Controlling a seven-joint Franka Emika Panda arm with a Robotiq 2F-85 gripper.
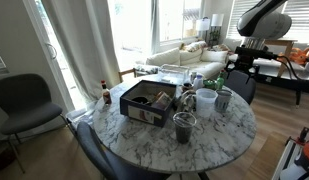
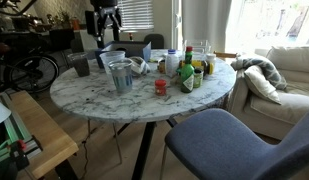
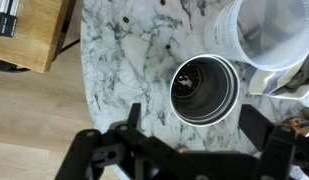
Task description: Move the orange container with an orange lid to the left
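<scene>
The orange container with an orange lid is a tiny squat tub on the round marble table, in front of a group of bottles. I cannot make it out in the other exterior view or in the wrist view. My gripper hangs high over the near side of the table, not far from the tub; it also shows in an exterior view. In the wrist view my gripper is open and empty, with a dark round cup on the marble below it.
A clear plastic cup and a grey cup stand near the gripper's side. A cardboard box, a dark glass and a white cup are on the table. A dark bottle with a red cap stands at the edge. Chairs surround the table.
</scene>
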